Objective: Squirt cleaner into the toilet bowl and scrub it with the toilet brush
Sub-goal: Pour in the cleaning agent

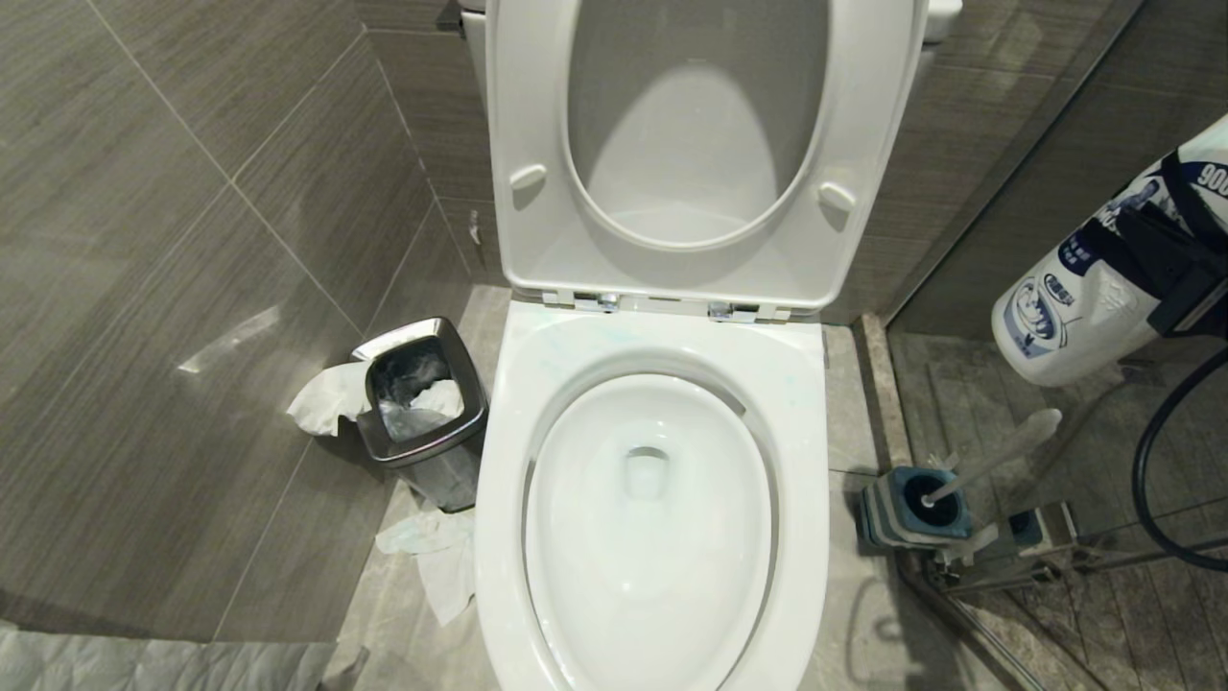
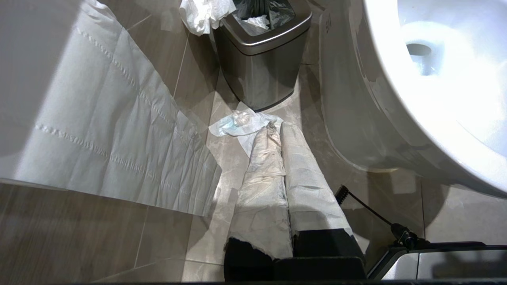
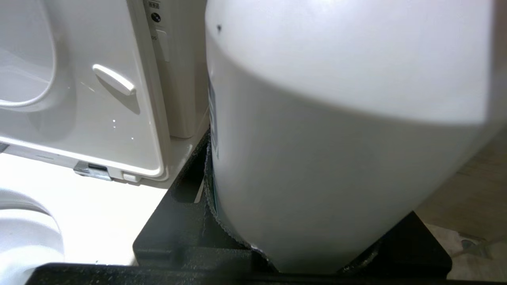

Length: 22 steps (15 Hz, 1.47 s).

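Right pincer grips white cleaner bottle tilted off to the right of toilet bowl, likely staged for squirting; seat up to expose bowl; toilet brush parked in holder beside toilet; left pincer closed, idle near floor.

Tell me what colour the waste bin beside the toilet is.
Brushed steel grey, lined with a dark bag; the waste bin shows best in the left wrist view.
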### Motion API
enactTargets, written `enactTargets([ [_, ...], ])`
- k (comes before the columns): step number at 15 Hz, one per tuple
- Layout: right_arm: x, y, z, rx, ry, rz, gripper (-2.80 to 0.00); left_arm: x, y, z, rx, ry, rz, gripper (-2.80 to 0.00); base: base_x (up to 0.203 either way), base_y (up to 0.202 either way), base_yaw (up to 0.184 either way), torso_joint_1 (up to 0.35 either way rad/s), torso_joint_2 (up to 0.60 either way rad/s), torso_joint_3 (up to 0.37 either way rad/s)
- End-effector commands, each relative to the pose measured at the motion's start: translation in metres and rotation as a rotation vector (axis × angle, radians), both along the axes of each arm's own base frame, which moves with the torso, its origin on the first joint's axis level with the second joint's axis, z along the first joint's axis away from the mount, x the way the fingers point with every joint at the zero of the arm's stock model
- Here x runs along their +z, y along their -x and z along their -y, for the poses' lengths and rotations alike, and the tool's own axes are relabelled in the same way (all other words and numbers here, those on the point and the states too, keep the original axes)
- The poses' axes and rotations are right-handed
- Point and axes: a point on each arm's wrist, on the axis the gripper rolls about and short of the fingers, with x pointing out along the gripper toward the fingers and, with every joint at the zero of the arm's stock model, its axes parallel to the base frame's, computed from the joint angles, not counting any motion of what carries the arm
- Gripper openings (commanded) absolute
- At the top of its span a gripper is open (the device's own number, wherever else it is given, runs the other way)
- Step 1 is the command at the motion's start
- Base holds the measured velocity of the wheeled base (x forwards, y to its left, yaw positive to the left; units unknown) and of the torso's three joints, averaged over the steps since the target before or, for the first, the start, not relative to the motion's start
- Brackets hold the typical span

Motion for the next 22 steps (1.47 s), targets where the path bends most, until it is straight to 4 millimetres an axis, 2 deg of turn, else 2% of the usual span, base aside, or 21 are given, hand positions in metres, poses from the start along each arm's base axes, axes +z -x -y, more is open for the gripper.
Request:
enactTargets([
  [1,0.000,0.001,0.000,0.003,-0.001,-0.001,-2.80,0.000,0.000,0.000,-0.001,0.001,-0.002,-2.80,0.000,0.000,0.000,0.002,0.00,0.046],
  [6,-0.008,0.001,-0.010,0.037,0.005,-0.075,-2.80,0.000,0.000,0.000,-0.001,0.002,-0.002,-2.80,0.000,0.000,0.000,0.000,0.00,0.000],
  [9,-0.010,0.005,-0.019,0.018,0.067,-0.126,-2.80,0.000,0.000,0.000,-0.001,-0.002,-0.001,-2.80,0.000,0.000,0.000,0.000,0.00,0.000],
  [13,-0.001,0.000,-0.060,-0.023,0.067,-0.141,-2.80,0.000,0.000,0.000,-0.001,-0.002,-0.001,-2.80,0.000,0.000,0.000,0.000,0.00,0.000],
  [14,0.004,-0.008,-0.071,-0.042,0.058,-0.141,-2.80,0.000,0.000,0.000,-0.001,-0.004,-0.001,-2.80,0.000,0.000,0.000,0.000,0.00,0.000],
  [16,0.003,-0.022,-0.079,-0.066,0.094,-0.156,-2.80,0.000,0.000,0.000,-0.001,-0.004,-0.001,-2.80,0.000,0.000,0.000,0.000,0.00,0.000],
  [22,0.003,-0.040,-0.125,0.060,0.124,-0.155,-2.80,0.000,0.000,0.000,-0.001,-0.005,-0.001,-2.80,0.000,0.000,0.000,0.000,0.00,0.000],
])
